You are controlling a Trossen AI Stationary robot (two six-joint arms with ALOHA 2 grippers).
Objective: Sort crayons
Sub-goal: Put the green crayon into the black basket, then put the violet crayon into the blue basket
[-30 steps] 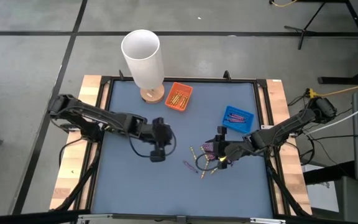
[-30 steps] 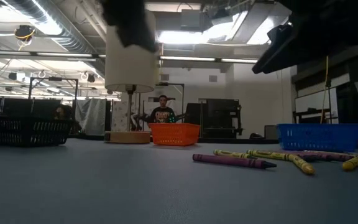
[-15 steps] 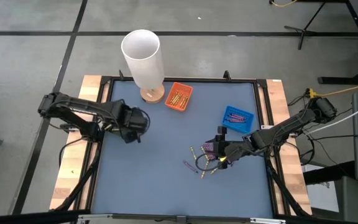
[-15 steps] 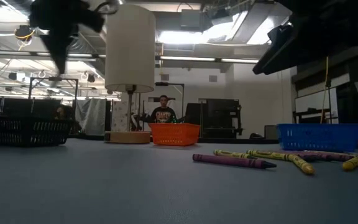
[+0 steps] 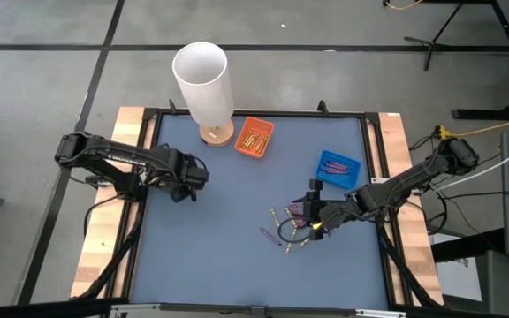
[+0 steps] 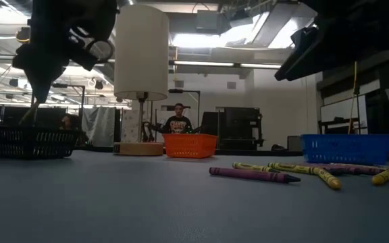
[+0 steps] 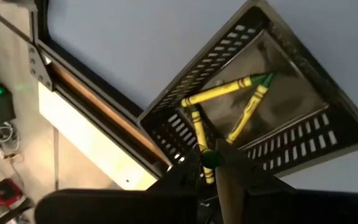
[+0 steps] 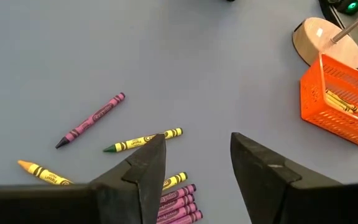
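A: Which colours sit in the black mesh tray (image 7: 303, 118)?
B: Yellow crayons with green tips (image 7: 225, 92).
A: And by the right gripper (image 8: 194, 163)?
B: A purple crayon (image 8: 91, 121), yellow ones, an orange basket (image 8: 334, 106).

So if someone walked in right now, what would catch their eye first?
Probably the tall white cylinder at the table's far edge, with the orange tray beside it and the blue tray further right. Next, the loose crayons scattered on the mat by the right gripper, its fingers open. At the left edge, the left gripper holds a green crayon over a black tray.
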